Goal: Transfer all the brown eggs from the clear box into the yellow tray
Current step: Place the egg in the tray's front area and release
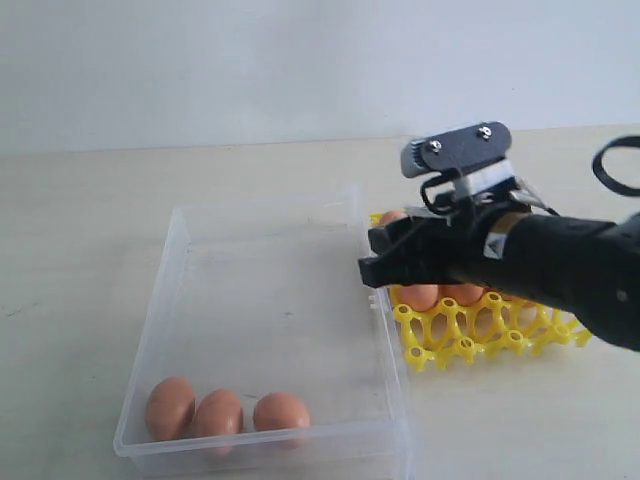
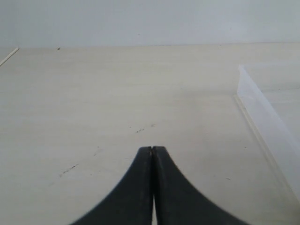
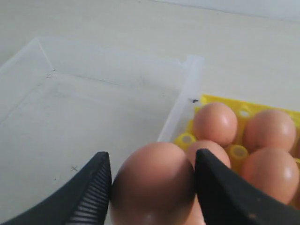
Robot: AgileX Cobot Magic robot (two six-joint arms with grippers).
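right gripper [image 3: 152,159] first: it's spread about one egg wide and clamped on a brown egg [image 3: 152,192], one finger on each side of it. the bottom of that egg is cut off by the frame. in the right wrist view it hangs in front of the seam where the wall of the clear box [image 3: 185,89] meets the yellow tray [image 3: 236,152]. in the exterior view the same gripper [image 1: 385,255] sits above that box/tray edge, but its black body hides the carried egg completely.

left gripper [image 2: 152,151] is pinched fully together with nothing in it. it's over bare table [image 2: 93,93], with a corner of the clear box [image 2: 262,117] off to one side.

containers: the clear box [image 1: 150,330] has three brown eggs [image 1: 219,415] in a row along its near wall, close together; can't tell if they actually touch. the yellow tray [image 1: 450,345] lies just beside the box. the arm [image 1: 560,270] covers most of it, so only the front cups and a few eggs [image 1: 420,296] peek out. the wrist view shows four eggs [image 3: 215,123] seated in cups, but the tray runs out of frame, so no full count.
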